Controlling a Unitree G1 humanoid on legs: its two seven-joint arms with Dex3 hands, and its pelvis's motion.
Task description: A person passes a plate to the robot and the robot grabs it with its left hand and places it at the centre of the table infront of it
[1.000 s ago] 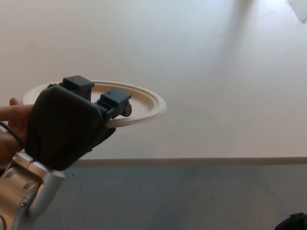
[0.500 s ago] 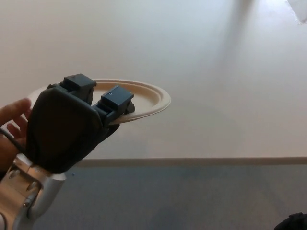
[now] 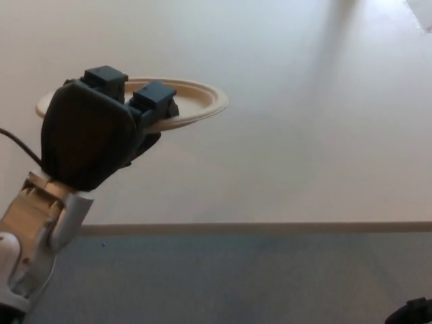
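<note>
The robot's black left hand (image 3: 94,135) had its thick fingers (image 3: 155,101) closed over the near rim of a round beige paper plate (image 3: 192,101), held level above the pale table (image 3: 304,135).

Grey floor (image 3: 236,277) fills the lower strip of the head view, below the near edge of the desk. Faint darker band (image 3: 337,40) runs down across the pale surface at upper right, soft-edged, looks like a shadow. Small bright white patch (image 3: 422,12) at the top right corner, cut by the frame, cannot tell what it is. Dark rounded object (image 3: 412,312) at the bottom right corner over the floor, mostly out of frame, unidentifiable.
</note>
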